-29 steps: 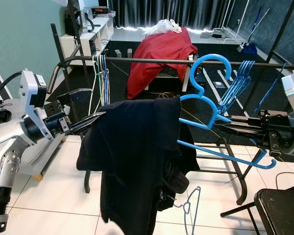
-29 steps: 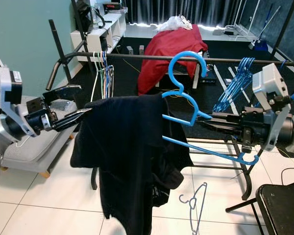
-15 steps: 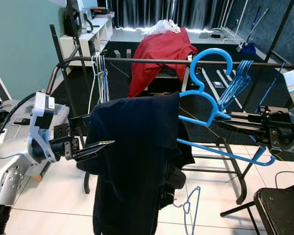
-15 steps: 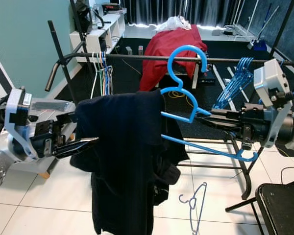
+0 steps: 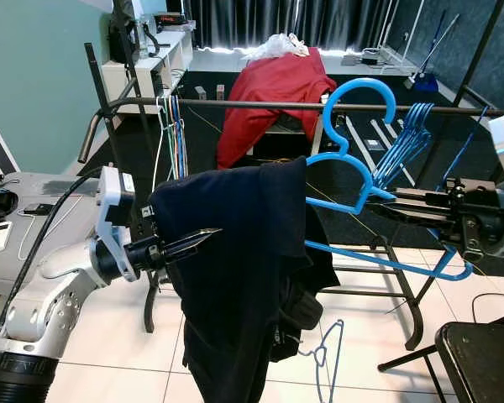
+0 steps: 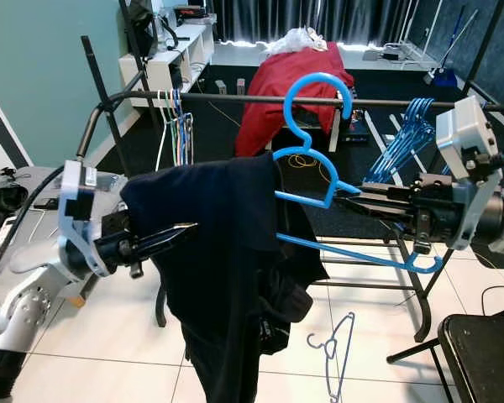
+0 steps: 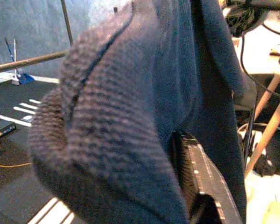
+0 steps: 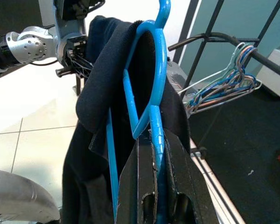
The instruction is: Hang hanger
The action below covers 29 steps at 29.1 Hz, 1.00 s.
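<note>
Your right gripper [image 5: 385,204] is clamped on the blue plastic hanger [image 5: 346,172], its two black fingers pinching the thin shoulder bar. The hanger's curved hook [image 6: 317,91] rises beside the dark metal rail [image 5: 260,104] of the clothes rack, but you cannot tell whether it touches. A dark knitted garment [image 5: 235,260], coarse-ribbed up close, drapes over the hanger's left shoulder and hangs toward the tiled floor [image 5: 109,336]. Your left gripper [image 5: 203,238] has its fingers open, one in front of the garment and the other behind its edge. More wire hangers [image 5: 172,134] hang at the rail's left end, blue ones [image 5: 407,138] toward its right.
</note>
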Motion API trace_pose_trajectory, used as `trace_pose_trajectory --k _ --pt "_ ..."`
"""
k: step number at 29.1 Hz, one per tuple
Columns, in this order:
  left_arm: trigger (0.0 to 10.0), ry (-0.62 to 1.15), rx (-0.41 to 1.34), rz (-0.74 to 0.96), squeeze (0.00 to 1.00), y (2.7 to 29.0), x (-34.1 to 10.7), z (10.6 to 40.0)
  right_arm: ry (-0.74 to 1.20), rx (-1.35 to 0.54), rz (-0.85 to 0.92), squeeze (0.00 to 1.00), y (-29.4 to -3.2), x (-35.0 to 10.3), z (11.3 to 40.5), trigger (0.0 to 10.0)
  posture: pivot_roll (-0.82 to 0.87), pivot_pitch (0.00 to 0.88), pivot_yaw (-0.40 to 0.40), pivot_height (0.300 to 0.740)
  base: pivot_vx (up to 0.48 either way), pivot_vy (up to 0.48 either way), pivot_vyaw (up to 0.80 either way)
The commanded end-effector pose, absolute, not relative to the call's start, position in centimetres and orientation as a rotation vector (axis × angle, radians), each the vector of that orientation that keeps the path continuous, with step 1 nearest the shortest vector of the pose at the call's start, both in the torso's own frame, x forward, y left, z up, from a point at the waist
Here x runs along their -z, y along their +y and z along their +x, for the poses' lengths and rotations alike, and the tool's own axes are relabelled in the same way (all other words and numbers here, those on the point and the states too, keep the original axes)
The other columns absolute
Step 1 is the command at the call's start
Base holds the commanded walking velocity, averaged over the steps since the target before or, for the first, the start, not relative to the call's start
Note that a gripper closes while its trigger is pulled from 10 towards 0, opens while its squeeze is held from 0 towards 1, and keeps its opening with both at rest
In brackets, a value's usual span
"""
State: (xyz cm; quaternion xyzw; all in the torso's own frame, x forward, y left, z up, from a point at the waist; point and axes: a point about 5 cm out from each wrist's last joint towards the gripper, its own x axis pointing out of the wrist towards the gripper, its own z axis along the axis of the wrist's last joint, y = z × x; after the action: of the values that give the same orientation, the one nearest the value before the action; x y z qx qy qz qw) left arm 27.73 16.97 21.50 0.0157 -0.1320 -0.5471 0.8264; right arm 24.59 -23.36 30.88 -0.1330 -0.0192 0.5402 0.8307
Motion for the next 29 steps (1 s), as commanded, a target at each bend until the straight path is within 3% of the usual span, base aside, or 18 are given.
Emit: trace_pose_trajectory --k 1,9,16,22,29 --pt "0.0 -0.237 1.185 0.1 0.0 17.3 -21.2 27.5 -0.109 -1.144 -0.283 0.0 -23.3 -31.9 24.4 0.0 -0.11 0.0 0.004 0.74 0.0 0.0 0.0" --pt "0.0 -0.218 1.147 0.141 0.0 19.9 -22.1 27.2 -0.078 -1.046 -0.318 0.0 -24.9 -31.6 25.0 0.0 -0.11 0.0 0.003 0.74 0.0 0.0 0.0" --pt "0.0 -0.233 1.134 0.126 0.0 20.5 -22.5 27.1 -0.07 -1.018 -0.324 0.0 -25.4 -31.6 25.1 0.0 -0.11 0.0 0.003 0.74 0.0 0.0 0.0" --pt "0.0 -0.402 0.941 0.093 0.0 23.9 -25.7 28.2 0.045 -0.935 -0.38 0.0 -27.2 -30.5 25.0 0.0 -0.12 0.004 -0.003 0.74 0.0 0.0 0.0" --pt "0.0 -0.512 0.851 0.052 0.0 25.0 -27.5 28.6 0.164 -0.929 -0.396 0.0 -27.7 -28.5 24.6 0.0 -0.12 0.004 -0.003 0.74 0.0 0.0 0.0"
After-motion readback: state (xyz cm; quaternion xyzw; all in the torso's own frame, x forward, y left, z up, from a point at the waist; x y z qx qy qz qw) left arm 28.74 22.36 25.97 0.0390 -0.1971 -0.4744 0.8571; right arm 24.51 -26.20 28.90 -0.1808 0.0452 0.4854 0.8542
